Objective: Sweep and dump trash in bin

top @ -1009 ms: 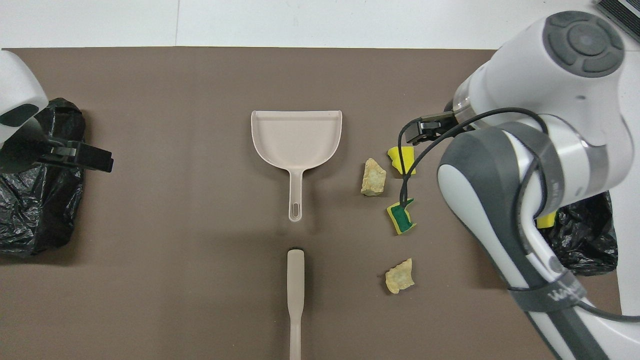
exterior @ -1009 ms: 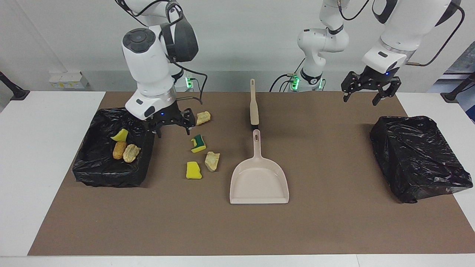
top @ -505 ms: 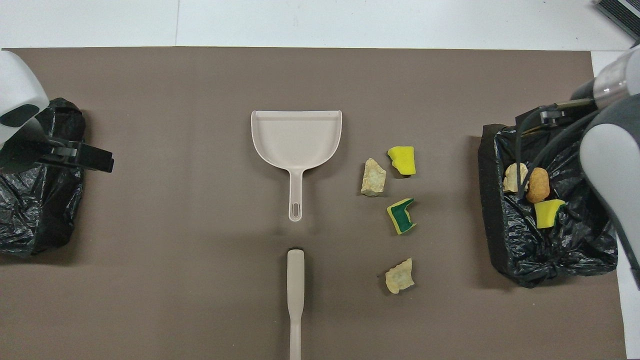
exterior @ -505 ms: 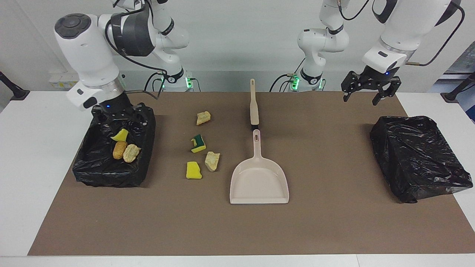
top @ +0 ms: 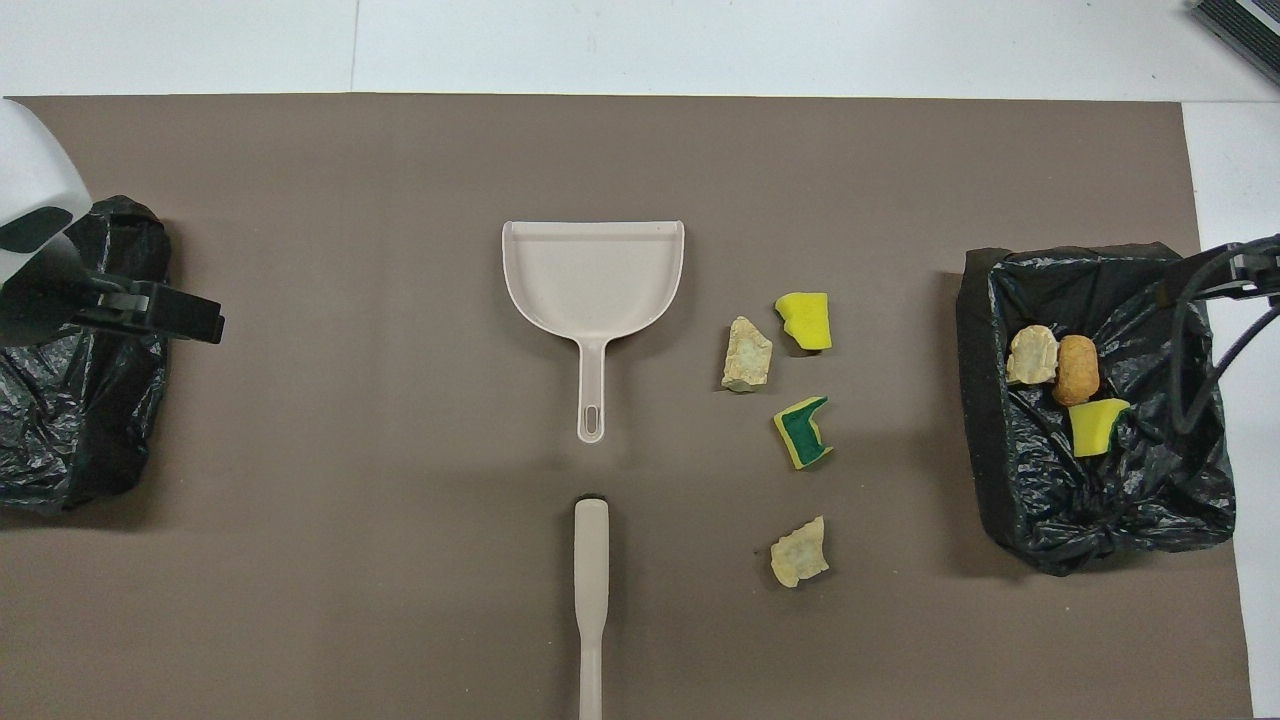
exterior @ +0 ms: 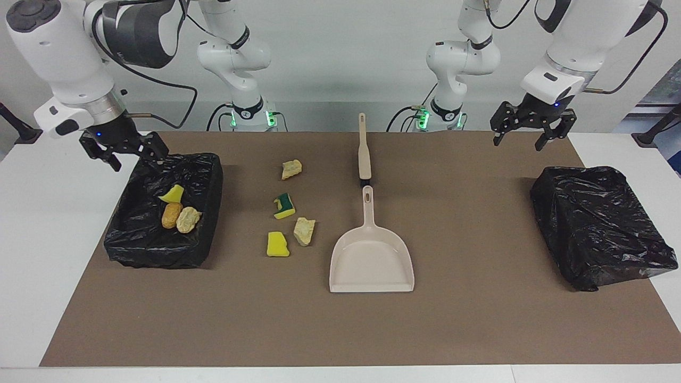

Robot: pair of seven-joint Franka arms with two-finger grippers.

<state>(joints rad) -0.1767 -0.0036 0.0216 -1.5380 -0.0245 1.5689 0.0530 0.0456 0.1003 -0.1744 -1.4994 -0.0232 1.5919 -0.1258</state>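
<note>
trash (exterior: 290,213) apart from right gripper (exterior: 125,153)

a robotics lab: two white arms (exterior: 69,58) at a table (exterior: 32,223).

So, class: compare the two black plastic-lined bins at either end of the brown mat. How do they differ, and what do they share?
The open black-lined bin at the right arm's end gapes upward; the crumpled black bag-covered bin at the left arm's end shows no opening. The open bin holds three trash pieces: a yellow sponge bit, an orange-brown lump and a beige foam lump; nothing shows in the covered one. Both are shiny black plastic on the mat's ends.
</note>
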